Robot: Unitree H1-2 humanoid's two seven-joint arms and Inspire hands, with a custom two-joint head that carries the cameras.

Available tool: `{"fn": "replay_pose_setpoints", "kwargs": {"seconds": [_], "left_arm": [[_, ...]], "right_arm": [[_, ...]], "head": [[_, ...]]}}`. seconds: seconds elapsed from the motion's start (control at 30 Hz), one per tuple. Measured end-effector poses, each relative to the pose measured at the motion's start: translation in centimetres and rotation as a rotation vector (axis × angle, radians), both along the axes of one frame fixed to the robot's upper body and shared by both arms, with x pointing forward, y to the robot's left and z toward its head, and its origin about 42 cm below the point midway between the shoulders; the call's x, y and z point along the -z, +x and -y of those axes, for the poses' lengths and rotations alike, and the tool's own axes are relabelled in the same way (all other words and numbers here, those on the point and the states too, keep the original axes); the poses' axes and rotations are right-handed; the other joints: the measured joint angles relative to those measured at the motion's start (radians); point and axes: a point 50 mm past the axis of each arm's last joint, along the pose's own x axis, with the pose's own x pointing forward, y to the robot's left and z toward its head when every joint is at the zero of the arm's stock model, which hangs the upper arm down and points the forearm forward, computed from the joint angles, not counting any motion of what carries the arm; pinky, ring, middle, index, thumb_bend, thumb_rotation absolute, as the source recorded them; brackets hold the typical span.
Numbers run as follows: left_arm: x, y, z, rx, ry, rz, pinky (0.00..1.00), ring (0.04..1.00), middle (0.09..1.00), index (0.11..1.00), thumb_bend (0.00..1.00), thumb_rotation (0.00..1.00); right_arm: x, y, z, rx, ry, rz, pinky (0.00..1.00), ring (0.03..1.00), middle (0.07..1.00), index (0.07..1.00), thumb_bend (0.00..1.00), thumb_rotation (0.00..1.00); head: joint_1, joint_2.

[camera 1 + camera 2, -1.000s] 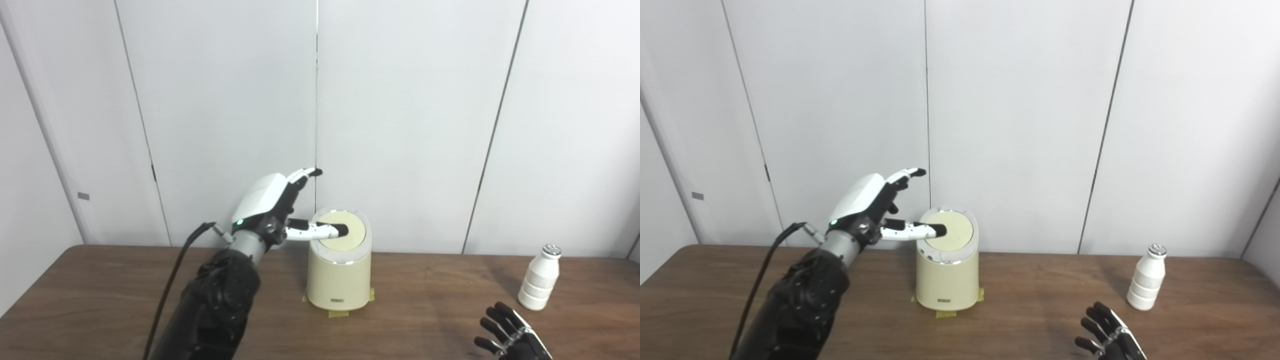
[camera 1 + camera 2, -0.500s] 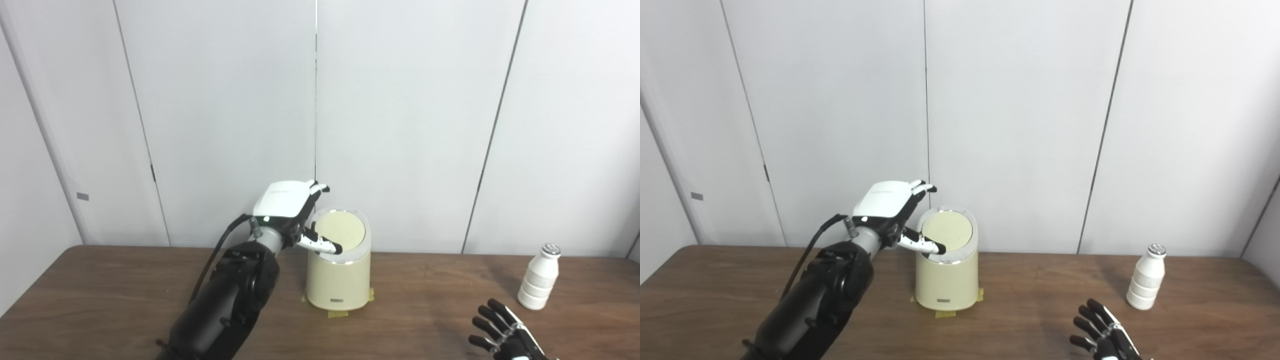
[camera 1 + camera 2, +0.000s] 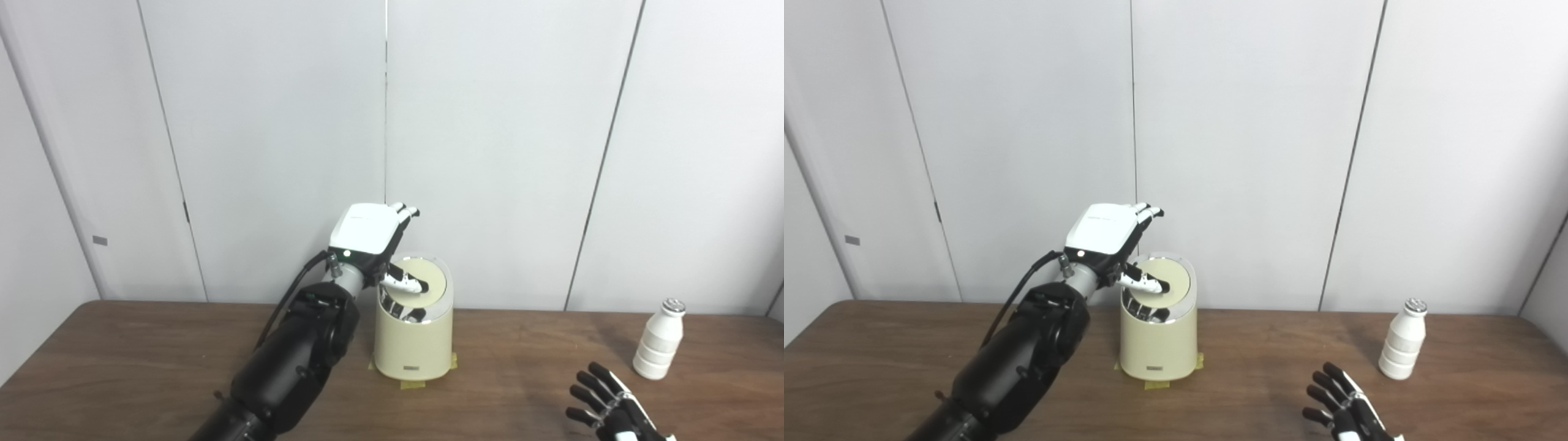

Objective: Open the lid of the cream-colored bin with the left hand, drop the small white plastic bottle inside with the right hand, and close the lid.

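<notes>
Table (image 3: 122, 367) of dark wood carried our cream-colored cylindrical bin (image 3: 413, 349), its round lid (image 3: 422, 283) still closed under the thumb of our left hand (image 3: 370, 236), fingers spread, gripping nothing. Small white plastic bottle (image 3: 658, 340) stood upright, long axis vertical, beyond and right of our right hand (image 3: 609, 407), which was splayed and empty, the nearer hand.

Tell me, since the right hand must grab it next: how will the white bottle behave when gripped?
The white bottle is tall and narrow on a small base, so a sideways nudge could tip it. Its ribbed body probably aids grip. Being plastic, it is likely light.
</notes>
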Motion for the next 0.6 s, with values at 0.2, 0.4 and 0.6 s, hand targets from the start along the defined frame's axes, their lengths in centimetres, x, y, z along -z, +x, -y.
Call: {"fn": "replay_pose_setpoints", "kwargs": {"seconds": [0.2,0.4,0.6], "left_arm": [[-0.2,0.6,0.2,0.015,-0.004,0.017,0.81,0.905,0.907,0.901,0.85,0.39],[-0.4,0.7,0.5,0.017,0.102,0.066,0.84,0.914,0.920,0.910,0.89,0.37],[-0.3,0.7,0.3,0.012,0.133,0.066,0.87,0.922,0.920,0.915,0.91,0.33]], "right_arm": [[0.0,0.0,-0.2,-0.002,0.004,-0.001,0.70,0.808,0.835,0.850,0.50,0.75],[0.1,0.1,-0.6,-0.017,0.007,-0.011,0.69,0.805,0.828,0.844,0.50,0.75],[0.0,0.0,-1.1,-0.024,0.020,-0.021,0.71,0.812,0.833,0.847,0.49,0.77]], "head": [[0.002,0.008],[0.005,0.014],[0.002,0.028]]}}
